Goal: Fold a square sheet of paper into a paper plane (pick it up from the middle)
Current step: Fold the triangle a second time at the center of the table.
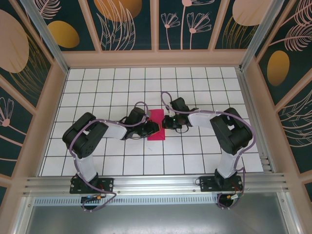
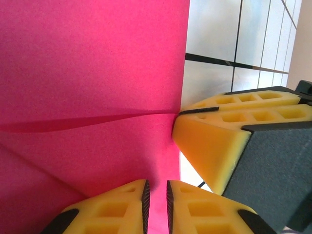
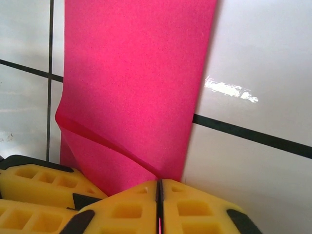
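From above, the thin magenta-pink paper sheet [image 1: 157, 132] lies folded, long axis twelve to six. The left gripper [image 1: 151, 128] is at its nine and the right gripper [image 1: 166, 122] at its three, equally near.

Left wrist: the sheet [image 2: 92, 73] spreads toward twelve. The pads [image 2: 145, 197] are barely apart, and we cannot tell whether they grip.

Right wrist: the right gripper [image 3: 158, 184] is clenched on the sheet's [image 3: 136, 83] near edge.

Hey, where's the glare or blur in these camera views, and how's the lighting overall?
Right wrist view: a bright glare streak on the white table, just right of the pink paper, which looks slightly soft. Left wrist view: the table at top right is pale and washed out. Top view: even light, only faint soft shadows.
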`<state>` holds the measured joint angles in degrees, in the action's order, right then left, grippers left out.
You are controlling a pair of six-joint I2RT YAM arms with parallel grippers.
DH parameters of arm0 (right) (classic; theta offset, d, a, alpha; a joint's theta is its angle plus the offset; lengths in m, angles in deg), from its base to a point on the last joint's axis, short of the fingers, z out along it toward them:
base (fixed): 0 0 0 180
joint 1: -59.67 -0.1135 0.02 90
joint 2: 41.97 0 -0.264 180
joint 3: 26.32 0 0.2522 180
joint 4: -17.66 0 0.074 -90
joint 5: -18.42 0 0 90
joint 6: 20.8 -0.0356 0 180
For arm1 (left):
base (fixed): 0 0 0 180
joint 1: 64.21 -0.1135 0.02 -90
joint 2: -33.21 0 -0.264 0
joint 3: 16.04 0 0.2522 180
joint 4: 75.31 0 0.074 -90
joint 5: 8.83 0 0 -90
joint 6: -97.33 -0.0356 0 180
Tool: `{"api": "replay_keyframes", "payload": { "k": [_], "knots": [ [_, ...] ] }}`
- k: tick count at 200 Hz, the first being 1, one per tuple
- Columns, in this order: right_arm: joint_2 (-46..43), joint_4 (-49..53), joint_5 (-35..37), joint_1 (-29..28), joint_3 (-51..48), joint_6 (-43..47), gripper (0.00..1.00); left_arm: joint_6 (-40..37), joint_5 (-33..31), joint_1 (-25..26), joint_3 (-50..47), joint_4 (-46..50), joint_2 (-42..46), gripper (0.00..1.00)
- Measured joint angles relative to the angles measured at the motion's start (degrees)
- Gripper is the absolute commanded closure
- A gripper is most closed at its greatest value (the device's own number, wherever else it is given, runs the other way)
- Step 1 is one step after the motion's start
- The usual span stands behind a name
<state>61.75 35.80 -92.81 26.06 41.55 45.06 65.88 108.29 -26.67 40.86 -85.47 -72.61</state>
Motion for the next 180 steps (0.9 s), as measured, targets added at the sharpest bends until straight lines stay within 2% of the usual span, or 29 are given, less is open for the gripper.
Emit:
{"api": "replay_keyframes", "payload": {
  "k": [14, 38, 78, 135, 180],
  "knots": [
    [-1.05, 0.07, 0.42, 0.2, -0.07, -0.72, 0.77, 0.02, -0.57, 0.13, 0.35, 0.76, 0.0, 0.81],
    [-5.92, 0.07, 1.62, 0.74, -1.55, -2.08, 0.76, 0.07, -1.07, 0.26, 0.68, 1.64, 0.0, 0.82],
    [-12.22, -0.7, 1.09, 0.55, -5.64, -3.26, 0.86, 1.11, -1.73, 0.35, 0.7, 1.66, 0.0, 0.82],
    [-11.72, -0.24, -2.38, -3.63, -7.87, -3.13, 0.91, 3.37, -2.36, 0.37, 0.57, 1.25, 0.02, 0.82],
    [-8.55, -0.2, -3.56, -4.57, -7.87, -2.51, 0.94, 4.61, -2.64, 0.37, 0.26, 0.5, 0.02, 0.82]
  ]
}}
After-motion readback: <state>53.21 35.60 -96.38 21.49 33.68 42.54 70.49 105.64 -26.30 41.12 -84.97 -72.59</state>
